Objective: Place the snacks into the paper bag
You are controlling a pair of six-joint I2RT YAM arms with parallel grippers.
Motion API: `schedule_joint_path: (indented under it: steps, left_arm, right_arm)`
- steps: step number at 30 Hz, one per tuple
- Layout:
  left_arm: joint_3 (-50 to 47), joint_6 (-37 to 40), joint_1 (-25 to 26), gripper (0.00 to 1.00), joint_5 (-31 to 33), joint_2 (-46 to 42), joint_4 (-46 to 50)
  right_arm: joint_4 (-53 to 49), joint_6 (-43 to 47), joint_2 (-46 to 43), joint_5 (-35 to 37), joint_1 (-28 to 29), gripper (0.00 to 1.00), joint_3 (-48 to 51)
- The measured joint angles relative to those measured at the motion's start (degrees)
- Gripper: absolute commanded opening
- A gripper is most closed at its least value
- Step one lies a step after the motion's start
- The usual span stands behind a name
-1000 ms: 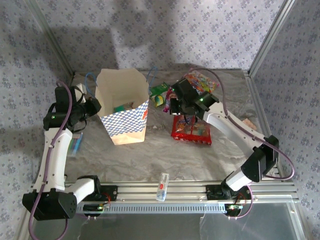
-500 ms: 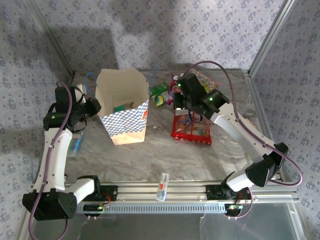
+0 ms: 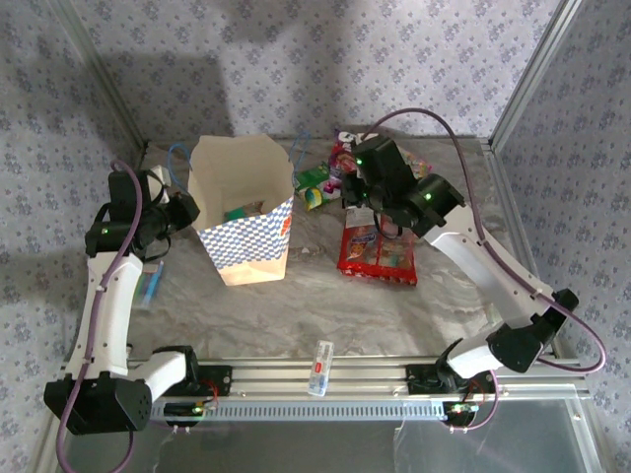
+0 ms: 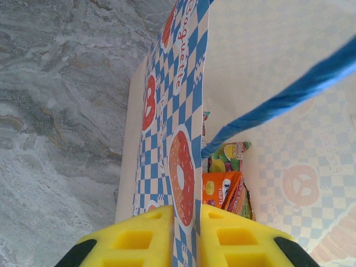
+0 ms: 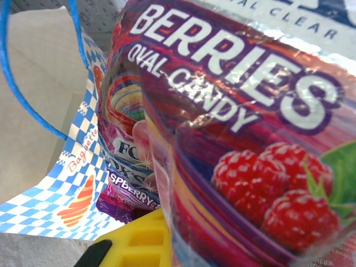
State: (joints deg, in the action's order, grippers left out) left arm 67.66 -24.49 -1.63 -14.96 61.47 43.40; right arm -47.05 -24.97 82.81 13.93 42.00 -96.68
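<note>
One berry packet (image 5: pixel 233 139), clenched in the right gripper (image 3: pixel 347 182), hangs apparently just right of the paper bag (image 3: pixel 246 232), whose left wall the left gripper (image 4: pixel 186 239) pinches.

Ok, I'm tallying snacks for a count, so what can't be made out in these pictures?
- Bag contents, top view: its walls hide most; left wrist view catches part of an orange packet.
- Right tool fingertips, right wrist view: the berry packet covers one of them.
- Red packet, top view: the right arm covers its far edge.
- Teal packet by the left arm, top view: too small to read.
</note>
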Motion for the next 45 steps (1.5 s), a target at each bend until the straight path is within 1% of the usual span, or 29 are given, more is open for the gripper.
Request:
schedule_joint_path:
  steps: [6,9,13,21,30,38,43,45]
  left_arm:
    - [0.02,-0.02,0.0,0.19,0.0,0.0,0.11]
    - [0.11,-0.02,0.0,0.21,-0.02,0.0,0.13]
    - [0.33,-0.04,0.0,0.21,-0.09,0.02,0.17]
    - [2.08,-0.26,0.0,0.22,-1.27,0.17,0.09]
    - [3.58,-0.7,0.0,0.22,-2.51,2.05,-0.31]
    - [3.58,-1.6,0.0,0.22,-3.08,2.82,-0.66]
    - [3.58,-1.79,0.02,0.21,-3.32,2.93,-1.2]
    - [3.58,-1.97,0.02,0.23,-3.5,3.17,-1.22]
  right_arm:
    - [0.79,0.87,-0.02,0.28,0.85,0.0,-0.87]
    - [0.96,1.6,-0.02,0.5,1.55,0.0,-2.25]
    - [1.49,2.99,-0.02,1.38,3.08,0.0,-4.63]
    - [3.74,6.01,-0.13,3.19,5.75,0.0,-7.13]
    - [6.08,8.59,0.76,3.26,7.48,0.0,-10.73]
    - [7.54,10.08,7.5,1.62,8.04,0.0,-17.42]
    - [7.34,10.78,14.19,-0.33,8.59,0.0,-23.04]
    - [6.78,10.97,17.03,-0.98,8.85,0.0,-25.7]
